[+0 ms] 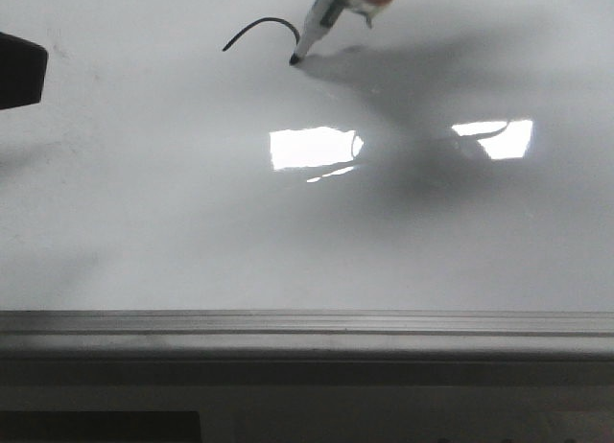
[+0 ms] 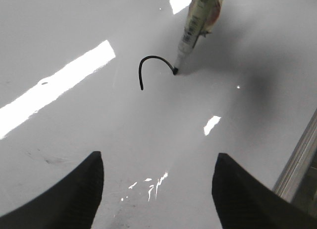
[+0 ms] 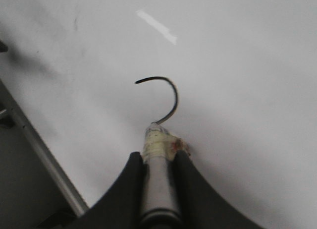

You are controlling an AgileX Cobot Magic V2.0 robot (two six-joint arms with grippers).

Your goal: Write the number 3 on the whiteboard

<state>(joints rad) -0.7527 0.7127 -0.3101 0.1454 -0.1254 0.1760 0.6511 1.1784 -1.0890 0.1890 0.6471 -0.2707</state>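
Where marker (image 3: pixel 157 182) ends, number 3 (image 3: pixel 166 97) beyond right pincer (image 3: pixel 159 162).

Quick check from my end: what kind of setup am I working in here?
Likely a tabletop writing station: a glossy whiteboard lies flat with a grey metal frame edge, ceiling lights reflect in it, and the right gripper holds a marker at the end of a curved black stroke.

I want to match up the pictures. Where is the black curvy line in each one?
Front view: the black curved stroke is near the top, left of centre, ending at the marker tip.
Left wrist view: the stroke arches beside the marker tip, beyond the open left gripper.
Right wrist view: the stroke hooks just beyond the marker held in the right gripper.
Shared landmark: the marker tip.
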